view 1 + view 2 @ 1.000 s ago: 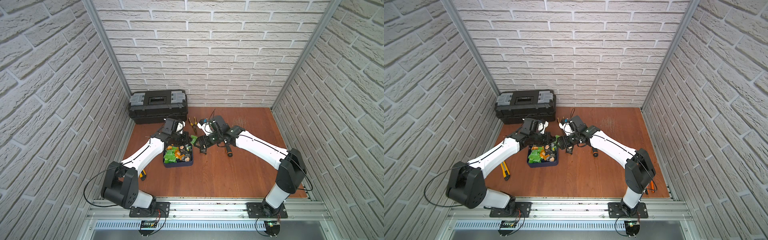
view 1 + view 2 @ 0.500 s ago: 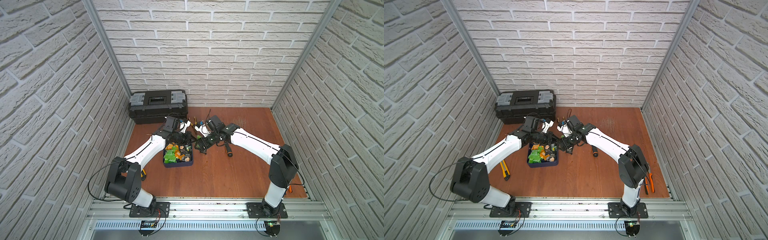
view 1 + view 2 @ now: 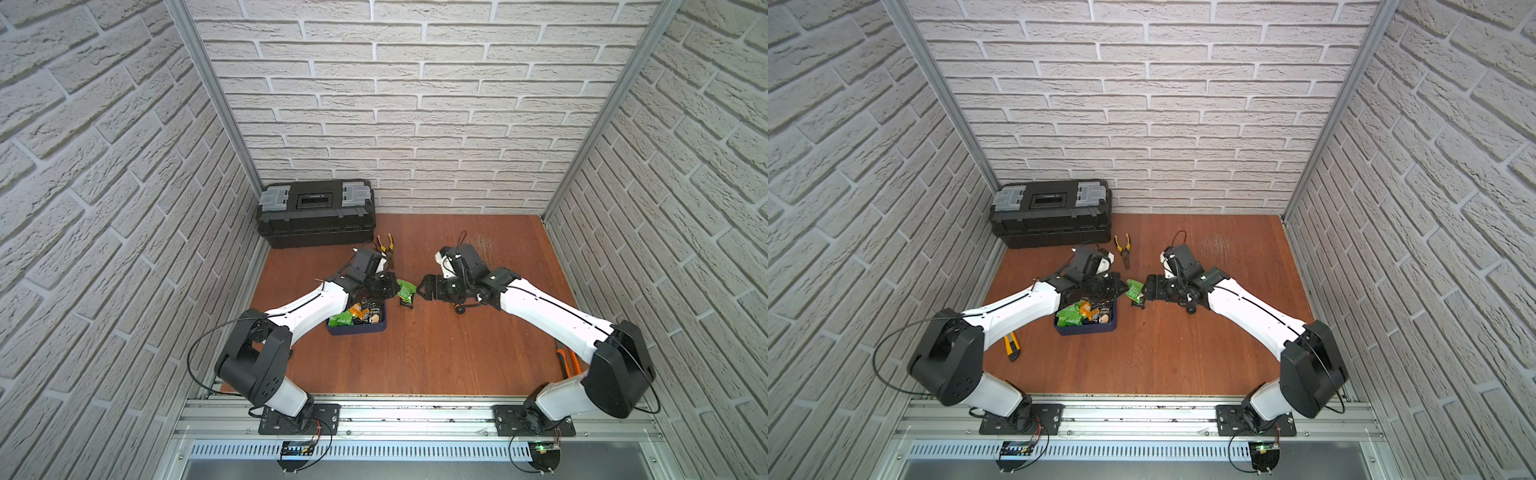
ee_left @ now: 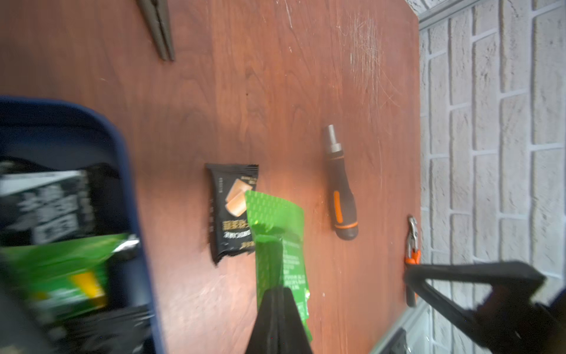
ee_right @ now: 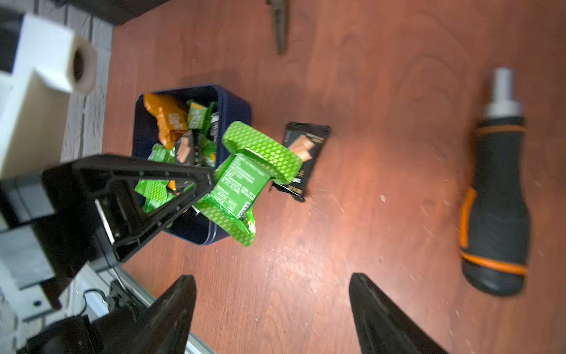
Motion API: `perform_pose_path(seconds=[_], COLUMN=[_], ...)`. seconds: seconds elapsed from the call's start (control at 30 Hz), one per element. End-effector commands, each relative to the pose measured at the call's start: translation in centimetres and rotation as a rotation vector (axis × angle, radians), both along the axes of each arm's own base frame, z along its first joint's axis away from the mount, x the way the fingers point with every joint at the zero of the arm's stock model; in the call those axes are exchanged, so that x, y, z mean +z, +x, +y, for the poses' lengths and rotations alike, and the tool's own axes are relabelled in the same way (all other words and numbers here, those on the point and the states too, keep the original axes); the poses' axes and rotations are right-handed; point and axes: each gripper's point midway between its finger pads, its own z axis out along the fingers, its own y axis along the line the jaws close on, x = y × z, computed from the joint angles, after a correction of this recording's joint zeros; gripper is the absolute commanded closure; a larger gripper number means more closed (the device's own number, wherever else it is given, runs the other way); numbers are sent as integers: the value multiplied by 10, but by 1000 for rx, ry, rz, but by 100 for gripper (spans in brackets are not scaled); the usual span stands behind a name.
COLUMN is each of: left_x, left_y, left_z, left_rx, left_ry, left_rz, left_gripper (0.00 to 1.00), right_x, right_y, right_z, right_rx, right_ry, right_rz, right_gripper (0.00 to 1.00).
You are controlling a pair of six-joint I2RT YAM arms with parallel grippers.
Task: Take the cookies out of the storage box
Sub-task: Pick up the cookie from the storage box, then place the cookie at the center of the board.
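The navy storage box [image 3: 358, 331] [image 3: 1087, 331] holds several green, orange and black cookies [image 3: 353, 316] [image 5: 171, 122]. My left gripper [image 3: 394, 286] [image 4: 277, 289] is shut on one green cookie packet [image 3: 406, 289] [image 4: 275, 233] [image 5: 245, 177], held in the air just past the box's right wall [image 4: 128, 171]. Under it a black cookie packet [image 4: 228, 211] [image 5: 306, 144] lies on the wooden floor. My right gripper [image 3: 422, 286] [image 5: 272, 285] faces the green packet from the right, open wide and empty, a short gap away.
A black toolbox [image 3: 316, 212] stands at the back left, with yellow-handled pliers [image 3: 386, 245] in front of it. A black-and-orange screwdriver [image 5: 496, 199] lies under my right wrist. Orange pliers [image 3: 567, 361] lie near the right wall, and a yellow knife [image 3: 1012, 347] under the left arm.
My left gripper has carried the green packet rightward, out over the box's right edge. My right gripper has backed off a little to the right and stays open.
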Motion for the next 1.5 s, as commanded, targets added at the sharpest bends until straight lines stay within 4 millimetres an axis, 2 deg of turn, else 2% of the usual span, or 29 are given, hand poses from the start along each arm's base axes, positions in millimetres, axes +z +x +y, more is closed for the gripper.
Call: perform_pose_path(seconds=[0.0, 0.07, 0.17, 0.33, 0.4, 0.5, 0.7, 0.83, 0.93, 0.97, 1.0, 1.13, 1.23, 1.37, 1.47], left_x=[15, 13, 0, -7, -16, -29, -36, -54, -62, -62, -63, -58, -39, 8, 40], left_y=[30, 30, 34, 44, 42, 37, 18, 2, 0, 0, 0, 1, 5, 13, 19], left_z=[-5, -14, -28, -63, -72, -68, -61, -61, -62, -62, -62, -59, -54, -40, -19], left_rx=[176, 198, 236, 209, 215, 294, 371, 390, 383, 381, 381, 379, 374, 370, 386], left_ry=[50, 86, 92, 91, 108, 141, 180, 179, 176, 177, 177, 168, 155, 146, 146], left_rz=[-128, -160, -152, -164, -107, -23, 84, 205, 244, 246, 250, 238, 184, 35, -68], left_gripper=[100, 100, 100, 100, 100, 100, 100, 100, 94, 89, 80, 47, 34, 29, 29], right_x=[3, 1, 3, 6, 4, 3, 3, 1, 2, 1, 2, 2, -1, -11, -23], right_y=[3, 0, -4, -8, -10, -11, -12, -11, -10, -10, -11, -12, -11, -7, 0], right_z=[-25, -38, -52, -63, -66, -68, -75, -77, -77, -77, -77, -78, -78, -79, -90], right_rx=[-249, -307, -355, -387, -393, -397, -410, -417, -419, -420, -421, -416, -388, -297, -205], right_ry=[71, 73, 66, 60, 58, 53, 39, 35, 37, 37, 38, 31, 7, -120, -317], right_rz=[35, 57, 64, 47, 49, 53, 49, 54, 54, 56, 54, 51, 50, 51, 68], right_gripper=[18, 18, 19, 19, 19, 19, 19, 19, 19, 19, 19, 19, 19, 23, 27])
